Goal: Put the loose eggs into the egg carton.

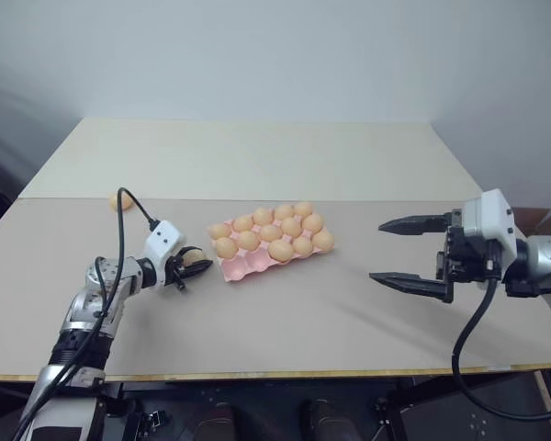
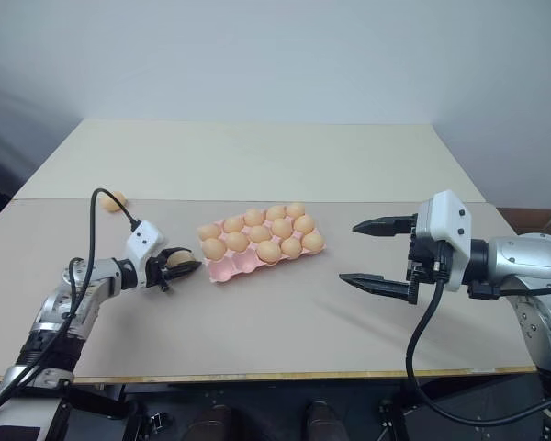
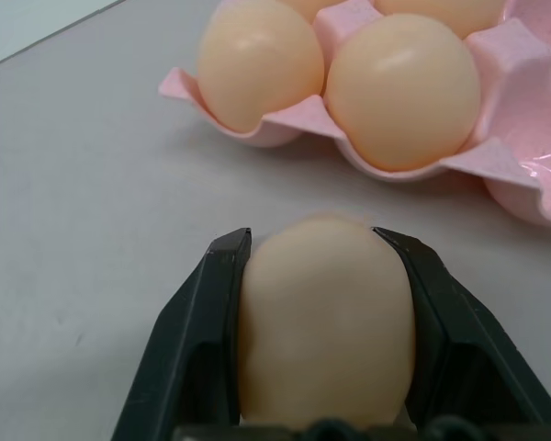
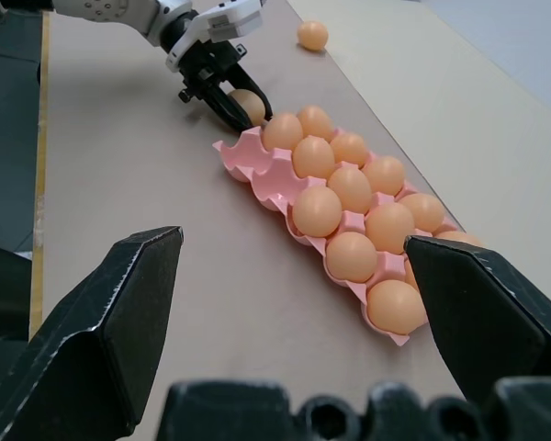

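The left end effector point(image 1: 185, 266) is clenched on one loose egg point(image 3: 326, 322), its two black fingers point(image 3: 202, 340) pressed against the egg's opposite flanks, low over the bench point(image 1: 349, 312) and just beside the near left corner of the pink egg carton point(image 1: 241, 269). Most cups of the carton already carry eggs; the cups at the left end of its near edge look empty, though the exact count is hard to read. A second loose egg point(image 1: 121, 201) lies on the bench well apart, off to the far left. The right end effector point(image 1: 413, 253) hangs released, jaws spread wide, to the right of the carton and touching nothing. The step in hand appears to be carrying the gripped egg into an open cup. To do it well, the egg should probably be lifted clear of the carton's raised rim before travelling across, since dragging sideways could snag the moulded lip and shove the light tray. The grip sits on a smooth, curved shell, so a slow, level carry seems wise. Centre the egg over an empty near cup, lower until it seats, then release without nudging the neighbouring eggs point(image 3: 402, 87).
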You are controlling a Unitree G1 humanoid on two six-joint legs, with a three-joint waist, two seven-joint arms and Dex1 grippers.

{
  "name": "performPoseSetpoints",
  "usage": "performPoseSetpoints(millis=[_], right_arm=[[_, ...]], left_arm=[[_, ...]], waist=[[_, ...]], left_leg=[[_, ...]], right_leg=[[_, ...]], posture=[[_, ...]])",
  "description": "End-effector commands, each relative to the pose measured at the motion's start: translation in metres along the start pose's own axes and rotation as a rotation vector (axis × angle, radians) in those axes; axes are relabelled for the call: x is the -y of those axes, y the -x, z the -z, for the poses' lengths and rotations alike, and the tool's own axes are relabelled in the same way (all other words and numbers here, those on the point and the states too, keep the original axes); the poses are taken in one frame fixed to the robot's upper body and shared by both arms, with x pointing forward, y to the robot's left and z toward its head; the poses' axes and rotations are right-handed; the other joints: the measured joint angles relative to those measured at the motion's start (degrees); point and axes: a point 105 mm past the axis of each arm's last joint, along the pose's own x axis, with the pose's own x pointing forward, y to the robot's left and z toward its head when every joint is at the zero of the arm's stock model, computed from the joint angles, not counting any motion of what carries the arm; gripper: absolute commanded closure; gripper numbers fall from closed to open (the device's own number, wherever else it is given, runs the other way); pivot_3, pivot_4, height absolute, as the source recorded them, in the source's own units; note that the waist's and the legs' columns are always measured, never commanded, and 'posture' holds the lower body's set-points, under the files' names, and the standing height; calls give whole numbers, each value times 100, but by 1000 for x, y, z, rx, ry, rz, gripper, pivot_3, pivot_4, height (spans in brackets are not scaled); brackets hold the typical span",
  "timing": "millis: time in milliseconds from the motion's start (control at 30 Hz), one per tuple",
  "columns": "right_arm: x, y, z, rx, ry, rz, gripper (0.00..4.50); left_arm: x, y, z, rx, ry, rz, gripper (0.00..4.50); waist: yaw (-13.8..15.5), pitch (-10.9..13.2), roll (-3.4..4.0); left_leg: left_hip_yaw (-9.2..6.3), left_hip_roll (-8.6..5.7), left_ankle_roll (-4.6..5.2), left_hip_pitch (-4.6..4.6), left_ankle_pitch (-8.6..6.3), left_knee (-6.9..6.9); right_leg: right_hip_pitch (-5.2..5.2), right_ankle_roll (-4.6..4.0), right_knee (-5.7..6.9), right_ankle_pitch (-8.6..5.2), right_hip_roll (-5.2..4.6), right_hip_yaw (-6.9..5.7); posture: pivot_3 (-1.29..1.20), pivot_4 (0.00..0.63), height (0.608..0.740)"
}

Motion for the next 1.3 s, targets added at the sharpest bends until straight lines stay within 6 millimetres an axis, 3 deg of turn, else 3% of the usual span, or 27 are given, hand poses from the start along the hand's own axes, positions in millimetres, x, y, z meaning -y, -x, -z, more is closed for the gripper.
performPoseSetpoints(millis=[33, 233, 467, 600, 833, 1000, 1300], right_arm=[[4, 2, -10, 23, 44, 16, 0], [5, 1, -11, 34, 44, 13, 0], [4, -1, -10, 39, 39, 6, 0], [4, -1, -12, 42, 44, 7, 0], [3, 0, -14, 46, 47, 16, 0], [-3, 10, -6, -16, -11, 29, 0], [-33, 26, 16, -150, -70, 9, 0]], left_arm=[[-6, 11, -13, 43, -26, -32, 2723], [-8, 29, -34, 95, -76, -32, 2723], [10, 36, -67, 189, -138, 58, 2723], [28, 28, -86, 242, -184, 152, 2723], [57, 4, -98, 263, -232, 327, 2723], [60, -17, -102, 247, -256, 379, 2723], [63, -35, -99, 222, -290, 444, 2723]], waist=[[8, 0, 0], [8, 0, 0], [13, 0, 0], [17, 0, 0], [14, 0, 0], [17, 0, 0], [4, -1, -1]], left_leg=[[0, 0, 0, 0, 0, 0], [-1, 0, 0, -2, 0, 0], [-1, 0, 0, -1, 0, 0], [-1, -1, 0, -2, 0, 0], [-1, -2, 0, -2, 0, 0], [-3, -3, 1, -2, 1, 1], [-8, -6, 1, -1, 0, 11]], right_leg=[[0, 0, 0, 0, 0, 0], [0, 0, -2, 0, -1, -1], [0, 0, -1, 0, -1, -1], [0, 0, -2, 0, -1, -1], [1, 0, -2, 0, 1, 0], [2, 0, -1, 0, 3, 1], [11, 3, -1, 1, 2, 1]], posture=[[0, 150, 740], [0, 150, 740], [0, 150, 740], [0, 150, 740], [0, 150, 740], [0, 150, 740], [0, 150, 740]])
